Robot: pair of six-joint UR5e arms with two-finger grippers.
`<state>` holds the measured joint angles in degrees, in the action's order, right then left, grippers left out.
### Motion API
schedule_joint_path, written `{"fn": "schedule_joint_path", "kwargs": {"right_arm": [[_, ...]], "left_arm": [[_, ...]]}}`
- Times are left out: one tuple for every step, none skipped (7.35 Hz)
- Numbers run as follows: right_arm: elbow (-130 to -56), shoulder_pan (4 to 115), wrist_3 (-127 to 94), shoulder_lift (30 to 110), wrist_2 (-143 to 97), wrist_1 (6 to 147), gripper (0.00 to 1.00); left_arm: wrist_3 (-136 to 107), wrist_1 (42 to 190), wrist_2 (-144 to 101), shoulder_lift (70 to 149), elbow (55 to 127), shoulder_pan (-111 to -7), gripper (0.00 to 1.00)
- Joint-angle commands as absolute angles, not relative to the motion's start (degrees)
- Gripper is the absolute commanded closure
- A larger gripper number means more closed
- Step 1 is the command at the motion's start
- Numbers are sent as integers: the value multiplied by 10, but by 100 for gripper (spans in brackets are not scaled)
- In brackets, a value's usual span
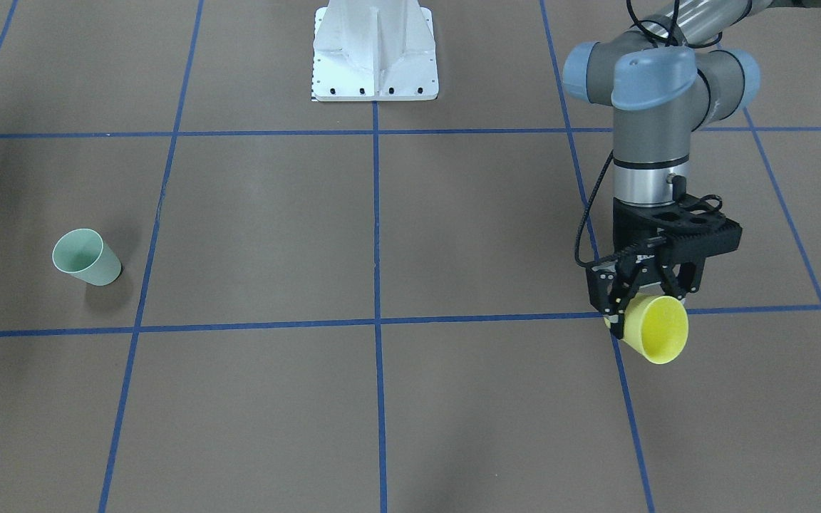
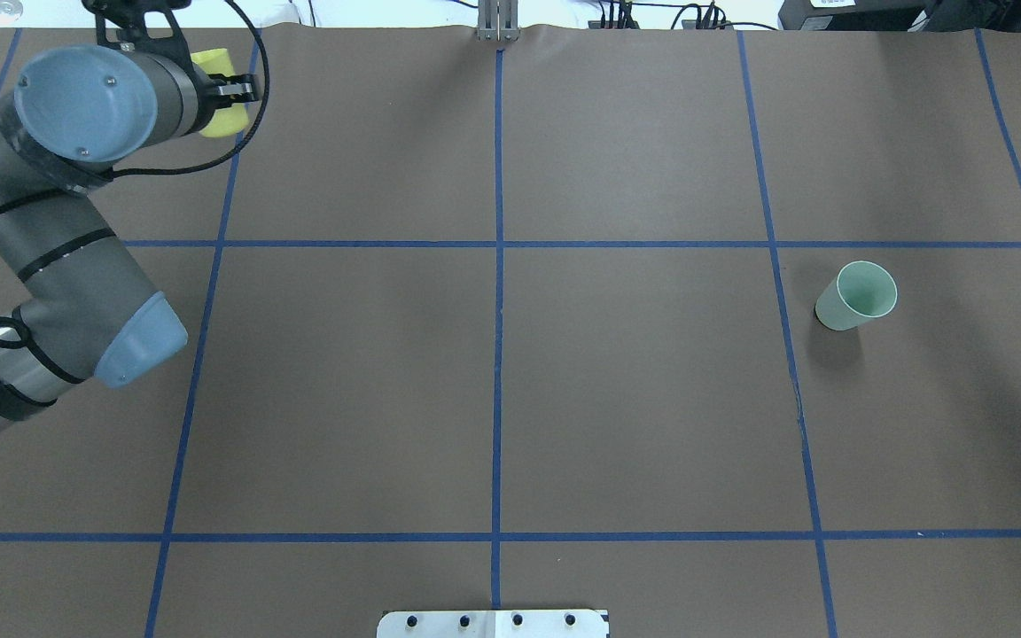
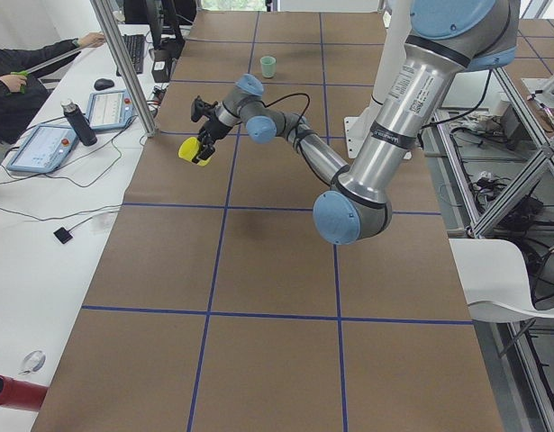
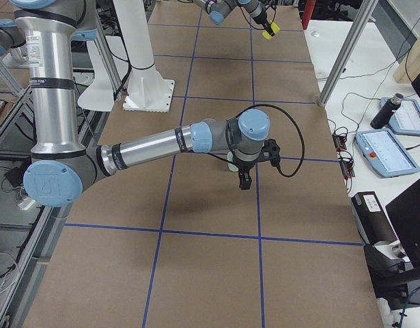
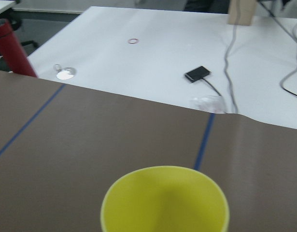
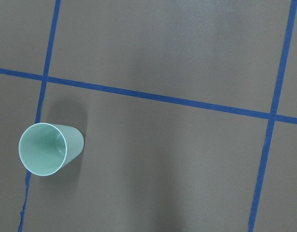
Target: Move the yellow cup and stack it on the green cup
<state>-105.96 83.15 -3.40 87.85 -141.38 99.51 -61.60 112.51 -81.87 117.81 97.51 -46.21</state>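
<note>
Yellow cup [image 1: 660, 329] is mostly hidden behind L arm [image 2: 76, 115] in overhead view and cut off at btm edge of L wrist cam. L gripper [image 1: 644, 303] is clamped on it; cup is tilted, well apart from green cup [image 1: 87, 256], which stands upright on table [image 1: 382, 235]. R gripper [image 4: 244, 180] hangs near green cup; open or closed, can't tell. Red bottle [image 5: 13, 48] stands far from green cup.

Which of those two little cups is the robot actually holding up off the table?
The yellow cup: the left hand grips it, tilted, above the table. The green cup stands alone on the table, untouched.
</note>
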Motion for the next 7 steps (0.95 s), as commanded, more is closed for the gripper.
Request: {"fn": "schedule_joint_path", "kwargs": {"right_arm": [[-1061,827,-61,866,-1414,994,1],[-1060,819,-62,856,-1413,994,1],[-1058,805,-64,844,-1413,995,1],[-1058,790,-68,833,-1413,995,1],[-1057,774,-84,809,-1414,995,1],[-1056,753,-121,762,-1413,995,1],[-1055,719,-169,717,-1411,995,1]], "left_arm": [[-514,1305,-858,1178,961,-425,100],[-500,1306,-904,1187,963,-424,100],[-466,1342,-914,1188,963,-422,100],[-434,1430,-917,1182,954,-396,100],[-404,1459,-930,1188,952,-362,100],[-401,1468,-929,1192,953,-334,100],[-399,1470,-932,1194,953,-331,100]]}}
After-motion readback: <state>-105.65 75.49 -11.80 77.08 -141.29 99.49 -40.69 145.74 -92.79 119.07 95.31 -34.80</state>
